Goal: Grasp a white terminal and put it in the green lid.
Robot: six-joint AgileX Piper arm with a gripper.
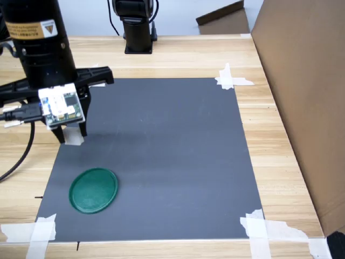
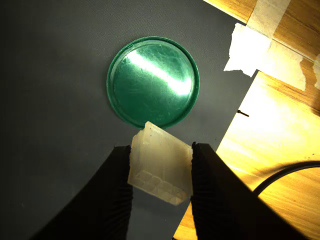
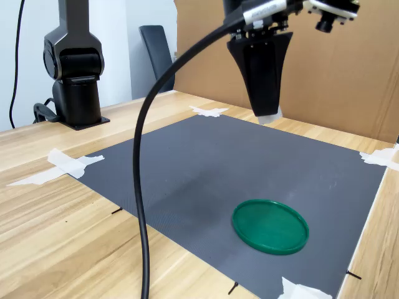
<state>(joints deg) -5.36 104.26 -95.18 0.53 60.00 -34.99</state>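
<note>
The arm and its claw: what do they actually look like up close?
The arm is glossy black, with a yellow warning label near the top. A small white camera block sits at its wrist. The gripper has two black, wedge-shaped fingers with ribbed inner faces. A thick black cable loops down from the wrist.

- Under me is a light wooden table, its planks bare around the edges in both exterior views.
- A dark grey mat lies flat on it, its corners held down with white tape strips.
- The green lid rests on the mat, near the corner at the first exterior view's lower left.
- A black arm base stands on the wood beyond the mat.
- A black cable trails over the table edge.
</note>
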